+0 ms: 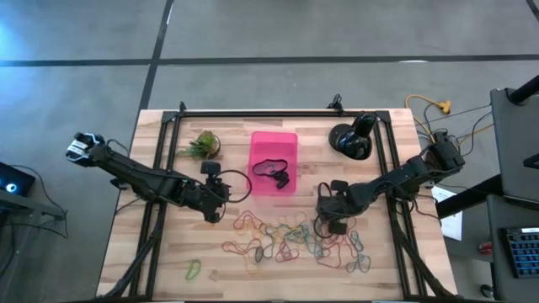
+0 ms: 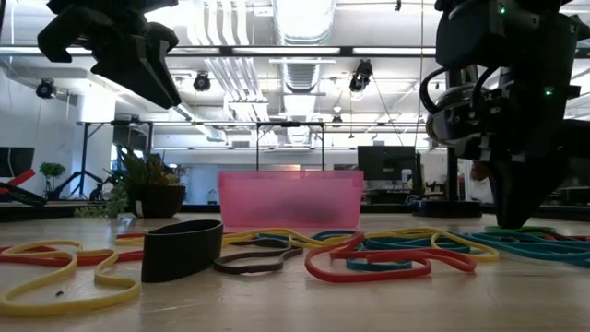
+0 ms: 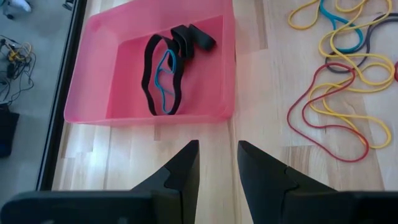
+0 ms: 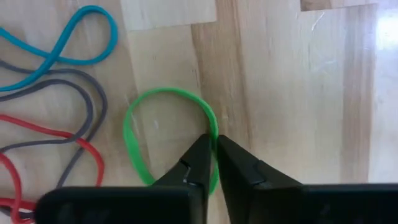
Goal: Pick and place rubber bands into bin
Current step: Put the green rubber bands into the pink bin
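A green rubber band (image 4: pixel 171 134) lies flat on the wooden surface (image 4: pixel 292 93) at the back edge of the scattered rubber bands (image 1: pixel 295 240), its strand pinched between the right gripper's (image 4: pixel 213 149) nearly closed jaws. The pink bin (image 3: pixel 93 81) holds black and blue bands. The left gripper (image 3: pixel 217 158) hovers just beside the bin, jaws spread, holding nothing.

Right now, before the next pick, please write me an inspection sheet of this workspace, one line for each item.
Surface: wooden table, black frame rails.
Job's things: pink bin holds black and blue bands; rubber bands scattered in front of it.
Clutter: small plant, round black object.
Grippers: left gripper open, empty, beside the bin; right gripper pinching a green band on the table.
Cables: yellow cable off the table.
Surroundings: grey floor, black stands.
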